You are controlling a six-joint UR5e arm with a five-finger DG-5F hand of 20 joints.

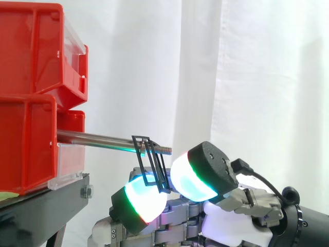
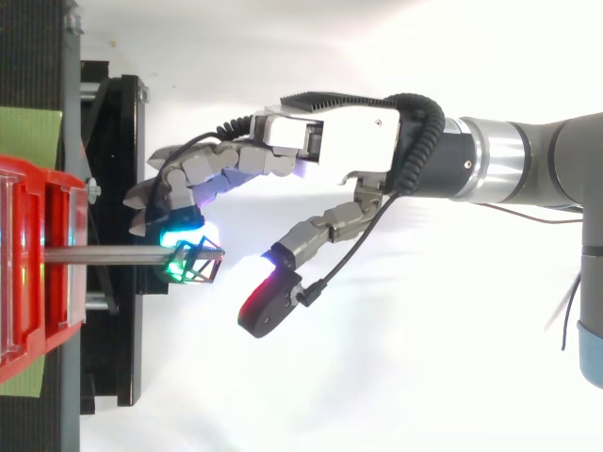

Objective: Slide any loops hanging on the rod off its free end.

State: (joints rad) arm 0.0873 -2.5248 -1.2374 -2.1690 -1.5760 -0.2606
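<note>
The stacked red bins point(image 1: 31, 103) fill the left of the side view on their black stand point(image 1: 49, 206). In the top view the arm point(image 2: 528, 169) reaches in from the right edge.

Your hand point(image 2: 330, 141) sits low, centre-right in the side view, under the rod's end. It is spread and pinches nothing. One fingertip pad point(image 1: 141, 201) glows green and cyan just below the rod, and the thumb pad point(image 1: 198, 172) stands apart, beyond the free end.

The rod point(image 1: 97, 138) runs out of the bins, pointing right and slightly down. It ends in a short threaded tip point(image 1: 164, 150).

To do this step well, I judge you should keep that fingertip pad on the bin side of the loops. Draw it along the rod's line toward the right of the frame. Don't lift or twist, because the threads could snag thin wire. Move the thumb aside so it doesn't block the way off.

The loops point(image 1: 153, 167) hang bunched just short of the threaded tip. They are thin black wire rectangles, tilted, with their lower ends by the fingertip pad. I can't tell whether they touch it. In the top view they sit left of centre.
</note>
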